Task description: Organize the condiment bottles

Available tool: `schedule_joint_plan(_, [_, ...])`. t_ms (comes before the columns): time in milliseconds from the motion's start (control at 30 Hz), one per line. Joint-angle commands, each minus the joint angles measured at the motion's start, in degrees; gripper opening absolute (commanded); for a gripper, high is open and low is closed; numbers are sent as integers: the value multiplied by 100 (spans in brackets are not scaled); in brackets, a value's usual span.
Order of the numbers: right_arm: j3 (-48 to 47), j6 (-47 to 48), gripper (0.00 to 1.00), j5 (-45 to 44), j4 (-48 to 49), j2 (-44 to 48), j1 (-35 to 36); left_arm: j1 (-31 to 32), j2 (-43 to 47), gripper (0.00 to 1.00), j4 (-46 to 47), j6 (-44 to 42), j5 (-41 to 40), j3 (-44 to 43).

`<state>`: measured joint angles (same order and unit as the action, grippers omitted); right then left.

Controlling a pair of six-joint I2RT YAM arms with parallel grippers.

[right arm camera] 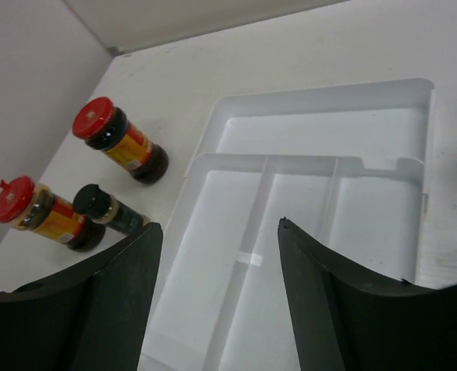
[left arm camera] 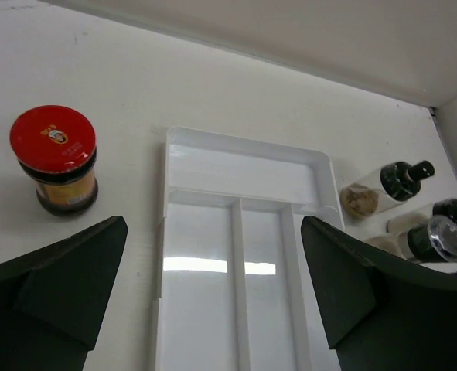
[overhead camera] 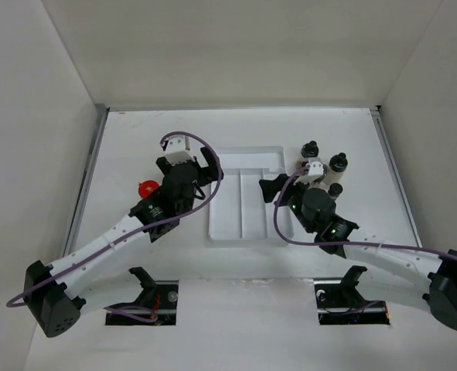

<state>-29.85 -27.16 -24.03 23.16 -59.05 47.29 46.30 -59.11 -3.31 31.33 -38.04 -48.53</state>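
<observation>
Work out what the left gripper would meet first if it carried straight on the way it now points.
Most likely the white tray: its channels lie dead ahead of the left gripper. The red-capped jar stands off to the left of that line. How far ahead is unclear.

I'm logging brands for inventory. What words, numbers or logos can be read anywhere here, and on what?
Nothing reads clearly.
Red cap, left wrist view: small round emblem, too blurred to read.
Labels of the two red-capped bottles, right wrist view: print too small to read.
White tray: no markings visible.
</observation>
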Motion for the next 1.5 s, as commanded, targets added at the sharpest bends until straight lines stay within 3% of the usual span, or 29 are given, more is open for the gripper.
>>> schedule_joint_plan(0, [101, -44, 67, 250, 900, -133, 179, -327, -39, 100, -583, 189, 51, -183])
schedule_joint_plan(167, [278, -88, 35, 504, 1138, -292, 232, -714, 5, 100, -706, -47, 52, -271])
schedule_joint_plan(333, [260, -70, 19, 628, 1103, -274, 320, -1233, -231, 100, -636, -408, 86, -727])
schedule_joint_plan(467, [225, -88, 15, 663, 1007, -371, 320, -1716, -566, 100, -627, -453, 200, -1105])
schedule_joint_plan(600, [146, -53, 18, 531, 866, -502, 320, -2190, -750, 99, -478, -365, 726, -1158])
schedule_joint_plan(633, [146, -53, 19, 488, 883, -555, 320, -2296, -803, 85, -425, -339, 824, -1150])
schedule_joint_plan(667, [137, -62, 19, 452, 857, -590, 320, -2375, -856, 50, -364, -338, 842, -1123])
schedule_joint_plan(700, [128, -70, 20, 426, 840, -617, 312, -2446, -917, 35, -328, -330, 842, -1106])
schedule_joint_plan(733, [119, -70, 20, 408, 822, -626, 303, -2525, -1014, 34, -363, -321, 886, -1140])
schedule_joint_plan(767, [119, -70, 21, 399, 805, -617, 303, -2560, -1119, 39, -407, -347, 912, -1167])
schedule_joint_plan(867, [154, -62, 32, 390, 848, -608, 294, -2543, -1383, 68, -556, -408, 895, -1220])
schedule_joint_plan(933, [154, -62, 46, 390, 866, -669, 285, -2587, -1541, 78, -574, -461, 895, -1211])
schedule_joint_plan(1033, [128, -70, 62, 408, 875, -748, 268, -2622, -1787, 86, -478, -540, 947, -1202])
schedule_joint_plan(1133, [84, -62, 68, 426, 892, -862, 294, -2622, -2086, 87, -442, -672, 913, -1325])
schedule_joint_plan(1467, [84, -53, 71, 426, 892, -880, 294, -2754, -2833, 87, -205, -584, 939, -1396])
